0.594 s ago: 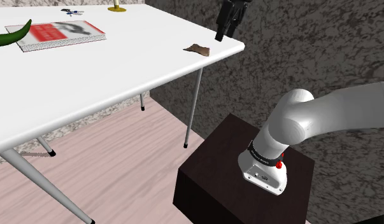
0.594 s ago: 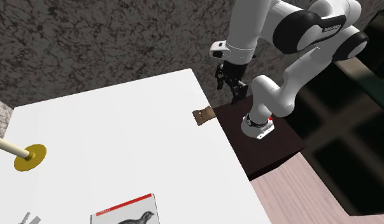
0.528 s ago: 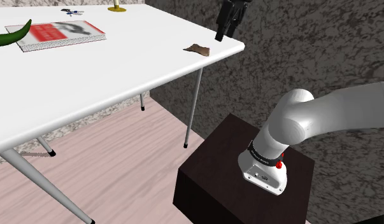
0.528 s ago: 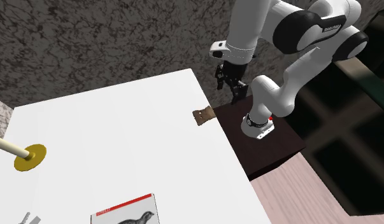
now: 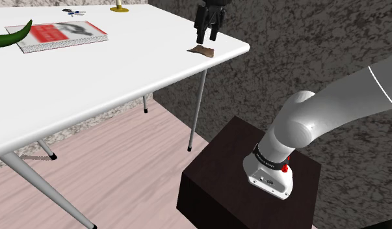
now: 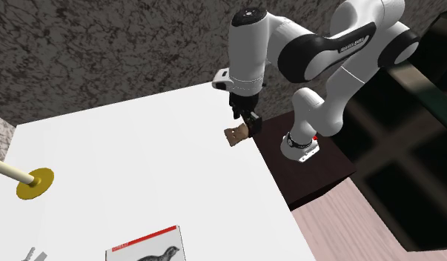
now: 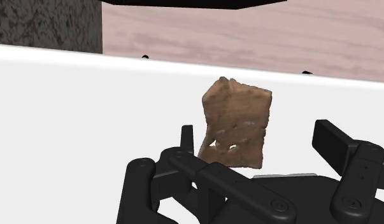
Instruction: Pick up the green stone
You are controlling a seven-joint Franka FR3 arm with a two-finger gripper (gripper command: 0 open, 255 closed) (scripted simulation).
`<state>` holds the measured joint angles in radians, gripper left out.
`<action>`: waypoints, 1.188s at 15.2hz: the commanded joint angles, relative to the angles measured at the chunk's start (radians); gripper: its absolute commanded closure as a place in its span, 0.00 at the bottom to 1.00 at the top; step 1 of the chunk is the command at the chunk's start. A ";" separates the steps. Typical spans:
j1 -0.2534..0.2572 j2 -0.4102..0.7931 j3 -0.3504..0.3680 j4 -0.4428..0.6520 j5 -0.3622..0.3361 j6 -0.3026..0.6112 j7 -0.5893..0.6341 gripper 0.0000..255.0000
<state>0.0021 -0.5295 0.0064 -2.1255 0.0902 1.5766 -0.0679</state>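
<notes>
Gripper [image 5: 205, 39] pointing down, poised over stone [image 5: 202, 49] (brown)

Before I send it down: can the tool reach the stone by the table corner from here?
Probably yes. The tool hangs open just above the brown stone, and nothing stands between them on the white table.

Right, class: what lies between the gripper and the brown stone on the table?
Nothing. In the shoulder view the open gripper hangs just above the brown stone, and the gap shows only bare white table.
</notes>
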 commanded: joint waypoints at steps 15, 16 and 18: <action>-0.001 0.002 0.000 -0.099 0.001 0.093 -0.009 1.00; -0.001 0.003 0.000 -0.098 0.001 0.093 -0.009 1.00; -0.001 0.006 0.000 -0.094 0.001 0.093 -0.010 1.00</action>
<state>0.0016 -0.5263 0.0070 -2.2198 0.0915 1.6694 -0.0770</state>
